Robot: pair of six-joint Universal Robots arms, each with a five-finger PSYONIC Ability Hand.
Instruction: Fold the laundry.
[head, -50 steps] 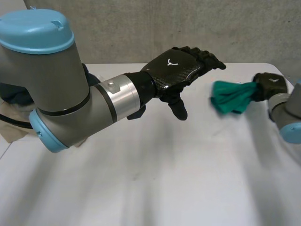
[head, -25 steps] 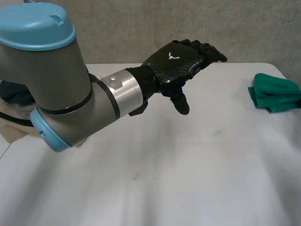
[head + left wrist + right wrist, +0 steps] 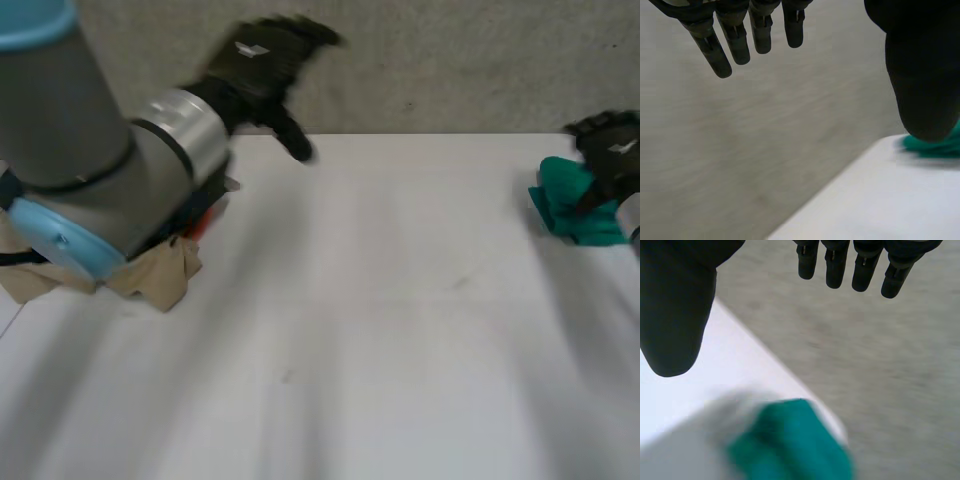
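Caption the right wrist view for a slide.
Open right hand poised over a bunched green cloth near the edge of the white table.

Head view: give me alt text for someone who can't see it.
A white table seen from above, with the robot's right hand at a bunched green cloth near the table's far right edge. The left hand, fingers open, is held up above the far left side, and a tan laundry pile lies at the table's left.
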